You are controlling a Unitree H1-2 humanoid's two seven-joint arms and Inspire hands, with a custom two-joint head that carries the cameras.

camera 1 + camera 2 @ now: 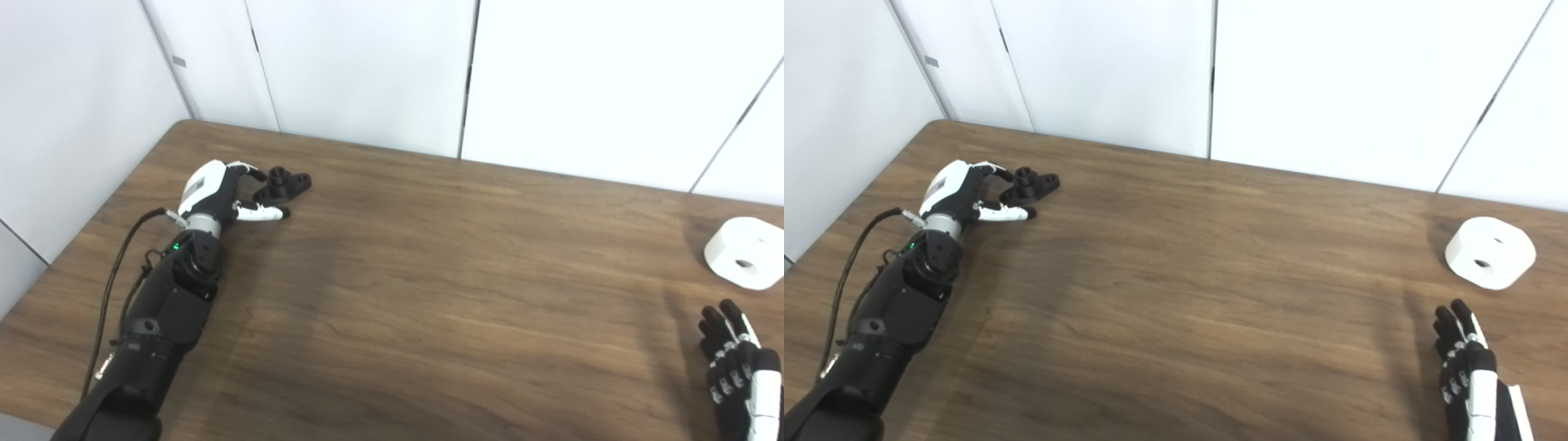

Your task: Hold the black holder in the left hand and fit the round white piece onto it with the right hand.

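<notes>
The black holder (pixel 283 184) lies on the wooden table (pixel 429 294) at the far left; it also shows in the right eye view (pixel 1031 184). My left hand (pixel 222 191) is right beside it with fingers spread around its near end, open and not closed on it. The round white piece (pixel 746 252) with a centre hole rests on the table at the far right, also in the right eye view (pixel 1489 252). My right hand (pixel 1464 355) is open and empty, low at the right, short of the white piece.
White wall panels (pixel 367 67) stand behind the table's far edge. The table's left edge runs diagonally past my left arm (pixel 159 306). A black cable (pixel 113 275) trails along that arm.
</notes>
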